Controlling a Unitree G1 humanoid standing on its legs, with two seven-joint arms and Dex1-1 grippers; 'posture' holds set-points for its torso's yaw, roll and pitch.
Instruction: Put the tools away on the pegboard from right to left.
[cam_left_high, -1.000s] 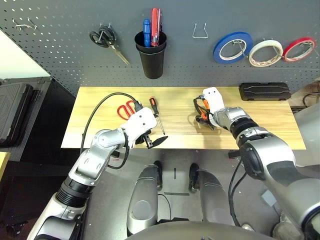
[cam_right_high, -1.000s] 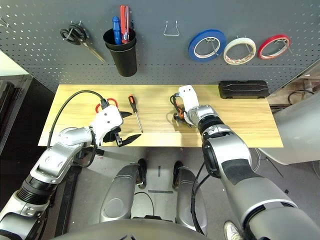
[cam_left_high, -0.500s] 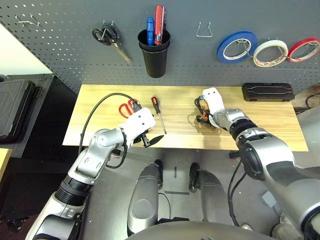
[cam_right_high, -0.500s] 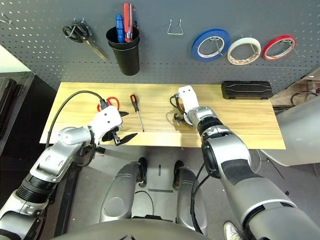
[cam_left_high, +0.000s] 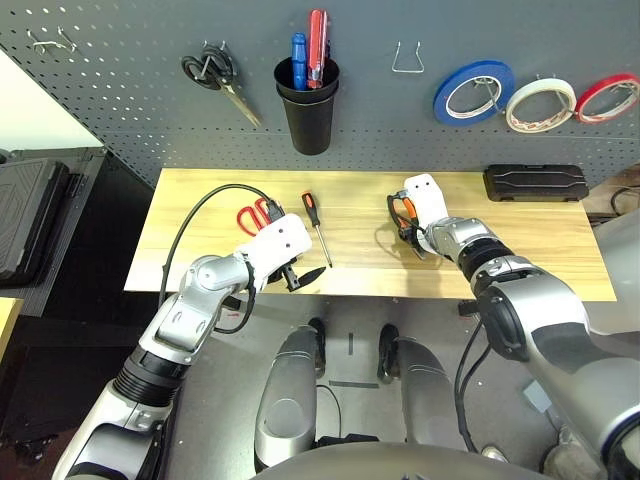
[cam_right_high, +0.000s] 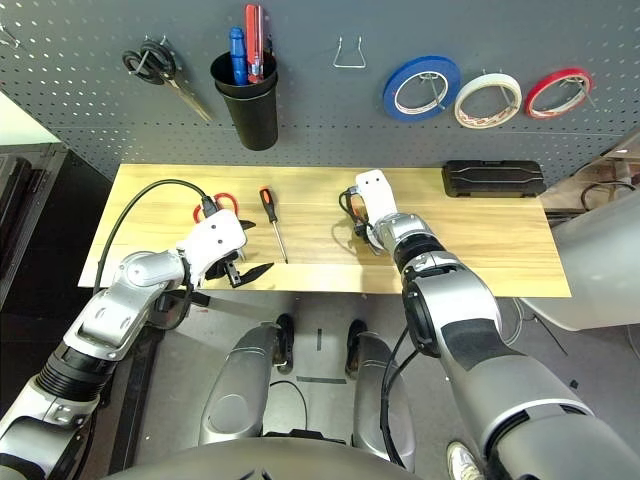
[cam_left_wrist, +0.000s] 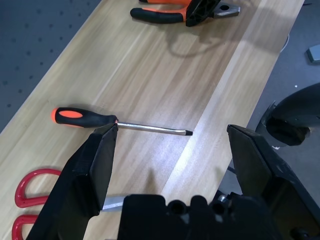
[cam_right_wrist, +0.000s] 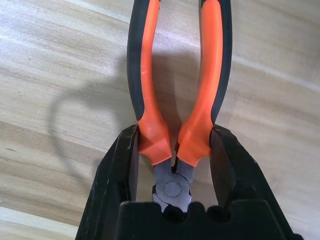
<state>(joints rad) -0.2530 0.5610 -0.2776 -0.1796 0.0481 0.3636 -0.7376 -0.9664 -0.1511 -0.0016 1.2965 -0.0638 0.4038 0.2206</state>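
Note:
Orange-and-black pliers (cam_right_wrist: 150, 75) lie on the wooden table (cam_left_high: 540, 250), right of its middle. My right gripper (cam_left_high: 408, 228) is shut on them, one finger pressing each handle just above the pivot. A screwdriver (cam_left_high: 316, 225) and red-handled scissors (cam_left_high: 255, 215) lie at the table's left. Over the front edge there, my left gripper (cam_left_high: 303, 278) hangs open, holding nothing, with the screwdriver (cam_left_wrist: 80, 116) just beyond its fingers. The cream-white tape roll (cam_left_high: 513, 110) hangs on the pegboard (cam_left_high: 120, 110) between two other rolls.
On the pegboard hang black-handled scissors (cam_left_high: 205, 72), a black cup (cam_left_high: 308, 115) holding a blue and a red tool, a bare wire hook (cam_left_high: 407, 60), a blue tape roll (cam_left_high: 442, 100) and a red one (cam_left_high: 573, 110). A black case (cam_left_high: 535, 183) lies at the table's back right.
My right gripper's fingers have closed onto the pliers' handles. My left gripper has edged slightly toward the table and stayed open.

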